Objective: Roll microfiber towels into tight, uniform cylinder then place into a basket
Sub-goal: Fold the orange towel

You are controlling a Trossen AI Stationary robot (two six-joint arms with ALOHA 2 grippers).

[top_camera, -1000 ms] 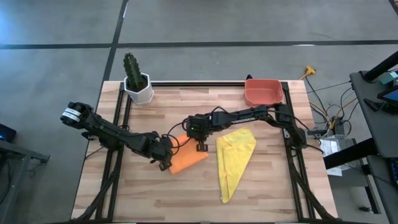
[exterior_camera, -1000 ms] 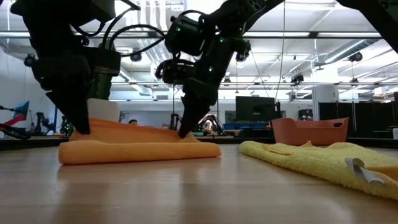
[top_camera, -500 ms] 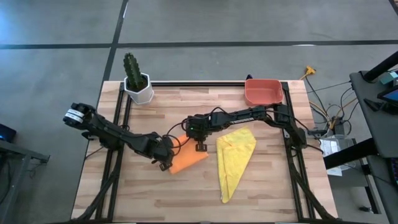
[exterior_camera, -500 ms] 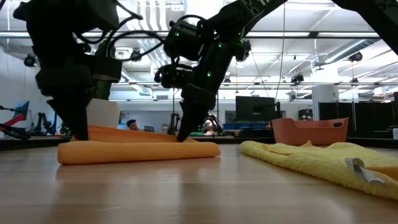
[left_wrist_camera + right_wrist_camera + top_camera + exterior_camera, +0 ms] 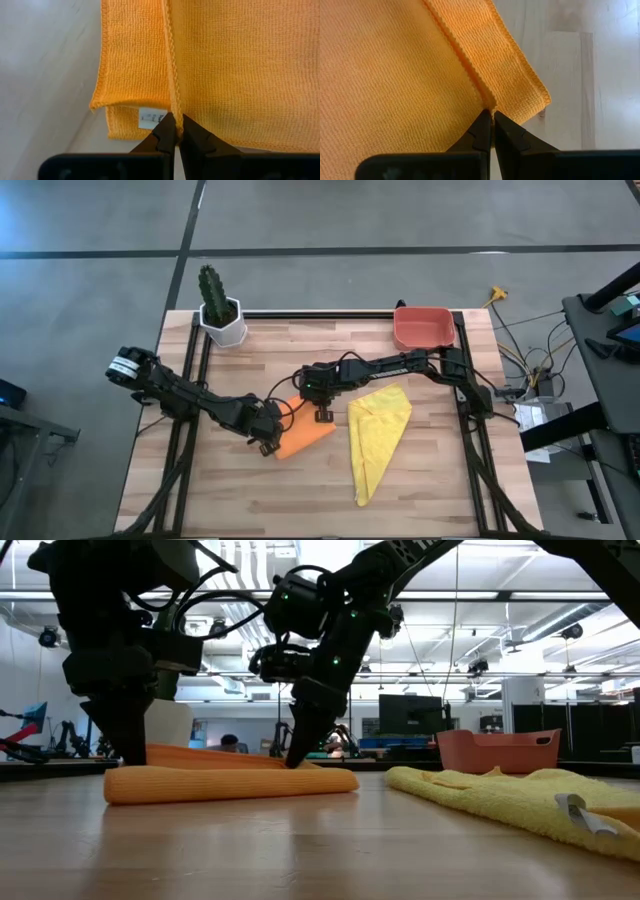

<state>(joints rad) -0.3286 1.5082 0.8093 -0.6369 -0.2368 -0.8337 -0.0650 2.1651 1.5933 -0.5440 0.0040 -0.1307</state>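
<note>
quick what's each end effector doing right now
Left end effector: shut on the orange towel's hemmed edge.
Right end effector: shut on the same towel's edge.

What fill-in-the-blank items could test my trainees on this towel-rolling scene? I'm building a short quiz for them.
1. Both grippers, left and right, are shut on the hemmed edge of the ____ towel.
2. The yellow towel lies spread on the ____, untouched.
3. The basket, at the table's far edge, holds ____ towels.
4. The white pot at the other far corner holds a ____.

Missing words: orange; table; no; cactus
</note>
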